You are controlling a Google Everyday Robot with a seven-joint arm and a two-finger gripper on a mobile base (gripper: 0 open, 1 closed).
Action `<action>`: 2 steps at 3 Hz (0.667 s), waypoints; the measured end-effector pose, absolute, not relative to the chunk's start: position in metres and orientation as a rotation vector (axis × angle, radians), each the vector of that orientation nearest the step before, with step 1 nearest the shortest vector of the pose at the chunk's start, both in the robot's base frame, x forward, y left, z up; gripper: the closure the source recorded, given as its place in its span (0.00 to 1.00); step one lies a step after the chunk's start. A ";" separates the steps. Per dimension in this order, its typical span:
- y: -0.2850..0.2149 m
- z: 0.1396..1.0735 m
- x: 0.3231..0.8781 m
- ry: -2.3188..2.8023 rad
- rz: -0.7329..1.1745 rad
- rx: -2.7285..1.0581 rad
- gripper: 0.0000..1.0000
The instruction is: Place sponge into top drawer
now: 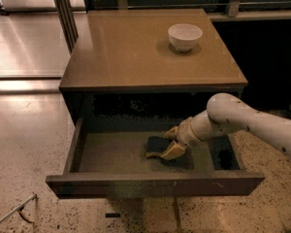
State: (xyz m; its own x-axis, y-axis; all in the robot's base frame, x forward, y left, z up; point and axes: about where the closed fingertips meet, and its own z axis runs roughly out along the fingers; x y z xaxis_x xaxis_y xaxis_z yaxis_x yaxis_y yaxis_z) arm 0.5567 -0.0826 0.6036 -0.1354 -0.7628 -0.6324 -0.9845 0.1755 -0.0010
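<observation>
- Dark-brown wood forms the plain front panel of the top drawer (155,184), which stands pulled out, its greyish floor showing.
- On that floor, right of centre, lies the sponge (156,143), dark scrub side up.
- The gripper (159,144) reaches into the drawer from the right. Its tan fingers (170,151) are opening at the sponge, one along its near edge and one at its far right corner.
- The sponge lies flat, and its long axis seems to run left to right, roughly parallel to the drawer front.
- The white arm (242,123) slopes up and away to the right.
- On the cabinet top (136,57) behind, a white bowl (185,36) stands near the far right corner.
</observation>
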 end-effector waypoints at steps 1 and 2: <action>-0.080 0.605 0.557 1.954 0.576 -1.651 0.34; -0.071 0.621 0.562 1.919 0.526 -1.692 0.11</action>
State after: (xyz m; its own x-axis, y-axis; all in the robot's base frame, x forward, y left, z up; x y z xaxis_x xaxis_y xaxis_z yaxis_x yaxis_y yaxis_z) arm 0.5619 -0.0712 0.6211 -0.0813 -0.7849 -0.6143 -0.9884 0.1427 -0.0516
